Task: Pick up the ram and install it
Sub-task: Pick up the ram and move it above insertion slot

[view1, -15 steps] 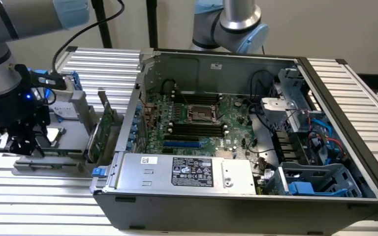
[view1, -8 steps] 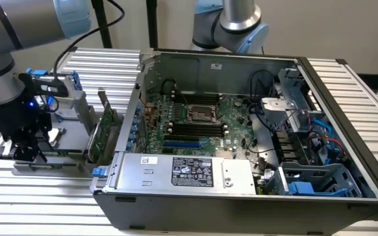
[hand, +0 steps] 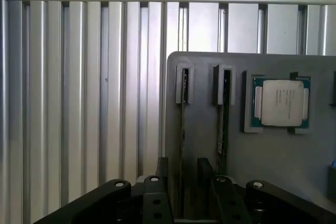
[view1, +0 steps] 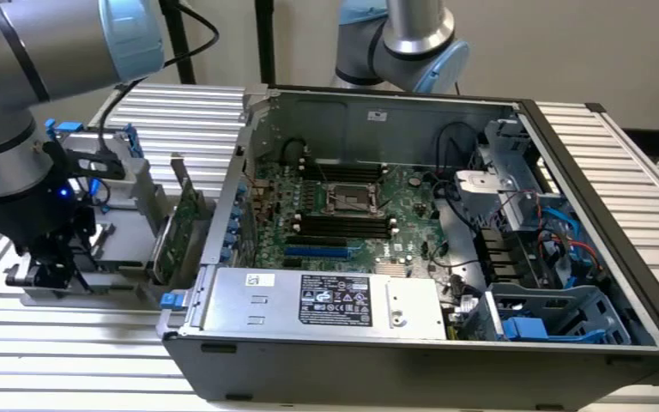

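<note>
Exterior view: one arm comes down from the upper left of the frame, and its gripper [view1: 52, 273] hangs low at the left edge over a grey parts tray [view1: 117, 225] on the slatted bench [view1: 78, 343]. The fingers are dark against the tray, and I cannot tell their state here. One green expansion card [view1: 181, 225] stands upright just right of the tray. One open computer case [view1: 604, 223] takes up the centre and right of the frame. Inside it are one motherboard [view1: 404, 190], one empty CPU socket [view1: 347, 199], a group of black memory slots [view1: 341, 227] with no stick in them, and one power supply [view1: 318, 300] along the lower edge. The ram cannot be made out here, since the gripper covers that part of the tray.

Wrist view: two thin sticks stand on edge in the tray [hand: 273, 156], each held at its far end by a slotted clip. The ram [hand: 183, 129] runs from its clip straight toward the gripper [hand: 183, 174], its long axis in line with the bench [hand: 79, 103] slats. Its chips are hidden, edge-on. The fingers [hand: 161, 169] are spread, one on each side of the ram and apart from it. The second stick [hand: 222, 129] lies parallel just beside it, its near end cut off by the gripper body. One CPU [hand: 282, 103] sits in a pocket beyond that stick.
</note>
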### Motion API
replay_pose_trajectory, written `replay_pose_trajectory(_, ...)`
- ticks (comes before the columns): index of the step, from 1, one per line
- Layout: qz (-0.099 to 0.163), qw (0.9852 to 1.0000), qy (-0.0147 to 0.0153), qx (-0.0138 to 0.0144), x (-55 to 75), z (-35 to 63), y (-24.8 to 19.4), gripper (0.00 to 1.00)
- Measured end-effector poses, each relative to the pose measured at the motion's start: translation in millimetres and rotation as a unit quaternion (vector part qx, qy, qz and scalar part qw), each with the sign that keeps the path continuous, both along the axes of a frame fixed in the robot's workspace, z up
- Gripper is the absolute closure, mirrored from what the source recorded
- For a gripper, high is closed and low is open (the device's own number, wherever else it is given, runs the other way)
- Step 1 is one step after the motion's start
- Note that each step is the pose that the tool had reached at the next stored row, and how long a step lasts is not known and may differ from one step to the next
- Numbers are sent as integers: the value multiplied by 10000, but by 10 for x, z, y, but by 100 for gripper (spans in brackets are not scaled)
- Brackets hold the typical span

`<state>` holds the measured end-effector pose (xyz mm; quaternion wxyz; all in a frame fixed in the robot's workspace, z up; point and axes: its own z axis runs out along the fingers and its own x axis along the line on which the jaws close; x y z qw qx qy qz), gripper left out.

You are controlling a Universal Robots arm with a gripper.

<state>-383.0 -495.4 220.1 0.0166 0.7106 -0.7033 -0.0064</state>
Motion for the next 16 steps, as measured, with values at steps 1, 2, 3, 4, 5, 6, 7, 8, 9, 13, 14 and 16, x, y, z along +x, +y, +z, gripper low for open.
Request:
replay_pose_trajectory(1, 7, 10000, 0, 0, 0, -18, 0, 0)
replay_pose_trajectory(2, 14, 10000, 0, 1, 0, -37, 0, 0)
replay_pose_trajectory(3, 21, 10000, 0, 3, 0, -55, -1, 0)
replay_pose_trajectory(4, 28, 10000, 1, 6, 0, -72, -2, 0)
replay_pose_trajectory(5, 35, 10000, 0, 12, 1, -87, -4, 0)
replay_pose_trajectory(6, 43, 10000, 0, 19, 0, -101, -6, 0)
replay_pose_trajectory(7, 51, 10000, 0, 30, 0, -113, -8, 0)
replay_pose_trajectory(8, 60, 10000, 1, 46, 1, -124, -12, 0)
replay_pose_trajectory(9, 68, 10000, 0, 66, 0, -133, -15, 0)
replay_pose_trajectory(13, 101, 9998, 0, 157, 0, -166, -37, 0)
replay_pose_trajectory(14, 107, 9998, 0, 175, 0, -174, -43, 0)
replay_pose_trajectory(16, 118, 9997, 2, 212, 0, -188, -55, 0)
